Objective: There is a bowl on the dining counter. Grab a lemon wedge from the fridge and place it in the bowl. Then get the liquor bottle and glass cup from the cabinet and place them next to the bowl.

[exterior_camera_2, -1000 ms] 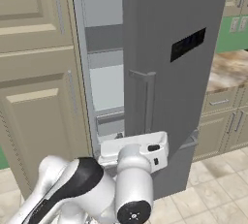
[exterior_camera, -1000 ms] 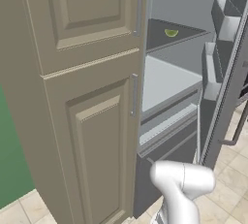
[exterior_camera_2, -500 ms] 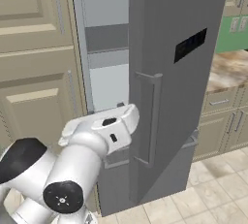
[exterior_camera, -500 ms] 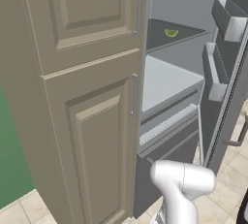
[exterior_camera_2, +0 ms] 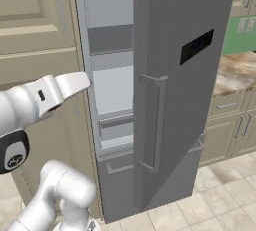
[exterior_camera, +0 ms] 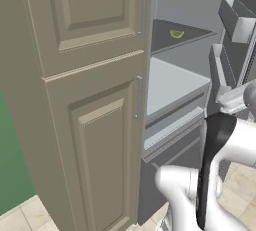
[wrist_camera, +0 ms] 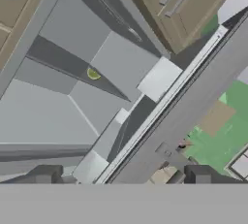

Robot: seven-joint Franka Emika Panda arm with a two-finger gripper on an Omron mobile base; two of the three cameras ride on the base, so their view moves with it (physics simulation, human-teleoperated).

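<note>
- On the far left I have the tall beige cupboard (exterior_camera: 85,100), its panelled doors shut; nothing there concerns me.
- Just to its right the fridge (exterior_camera: 180,90) stands open, with grey shelves inside and a drawer front below them.
- The lemon wedge (exterior_camera: 176,34) lies on the upper shelf (exterior_camera: 195,34), towards the back, on its own with nothing touching it. From the hand view it is a small yellow-green spot (wrist_camera: 93,74) on the dark shelf.
- Further right, the fridge door (exterior_camera_2: 180,75) is swung wide, with its bins (exterior_camera: 235,20) facing the shelves.
- My gripper (wrist_camera: 121,174) sits low in front of the opening, well short of the wedge, with the jaws spread fully apart and nothing between them.
- I judge the wedge to be very light, soft and a bit slippery, so a hard squeeze could crush it or squirt it away.
- I would take it across its two flat cut faces, near the middle, closing gently.
- The space above the wedge is open up to the fridge ceiling, but I expect to reach in level rather than from overhead.
</note>
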